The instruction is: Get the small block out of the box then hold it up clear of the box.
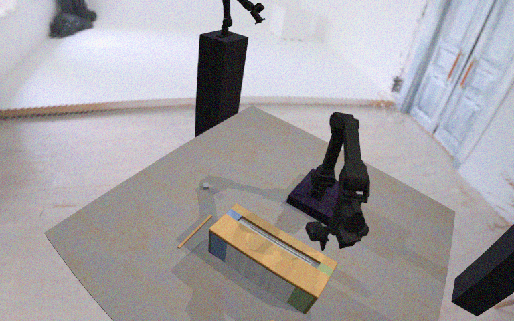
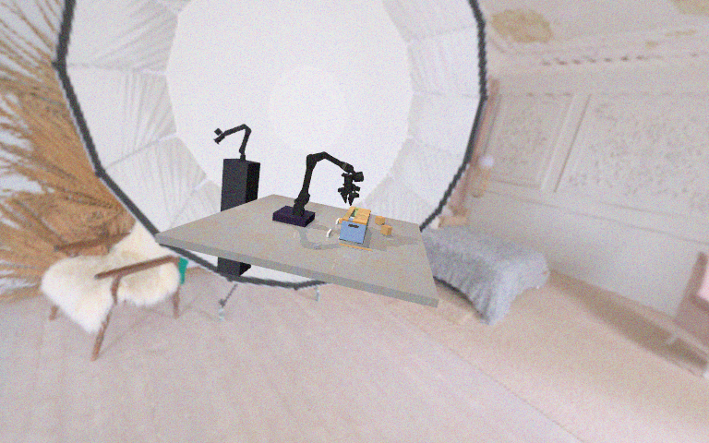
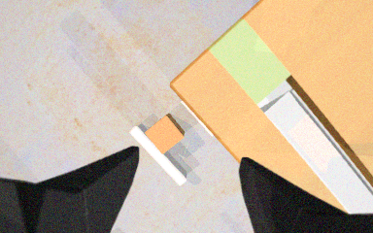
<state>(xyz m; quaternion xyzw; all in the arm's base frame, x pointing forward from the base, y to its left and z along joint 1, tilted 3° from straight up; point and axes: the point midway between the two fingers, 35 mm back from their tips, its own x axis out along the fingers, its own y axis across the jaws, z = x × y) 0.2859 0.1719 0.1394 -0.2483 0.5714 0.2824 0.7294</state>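
Gripper (image 1: 332, 243) (image 2: 349, 202) (image 3: 189, 158) spread fairly wide, nothing held; raised near the box's (image 1: 266, 254) (image 2: 352, 232) (image 3: 320, 34) green end. Orange block (image 2: 341, 221) (image 3: 164, 134) seen on the table, centre of wrist frame, box to its right. Whether this is the task's block cannot be told.

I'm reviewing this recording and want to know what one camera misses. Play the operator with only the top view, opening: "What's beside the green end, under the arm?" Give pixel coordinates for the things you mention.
Observer: An orange block (image 3: 163, 133) (image 2: 341, 221), between a white strip (image 3: 157, 155) (image 2: 337, 221) and the box (image 3: 329, 44) (image 2: 353, 235) (image 1: 268, 250).
Operator: Is the gripper (image 1: 331, 248) (image 2: 348, 203) (image 3: 189, 158) holding it?
Observer: No, the wrist view shows the fingers apart, nothing between them.
Operator: And the blue end?
Observer: Its outer face has a dark slot (image 2: 353, 225).
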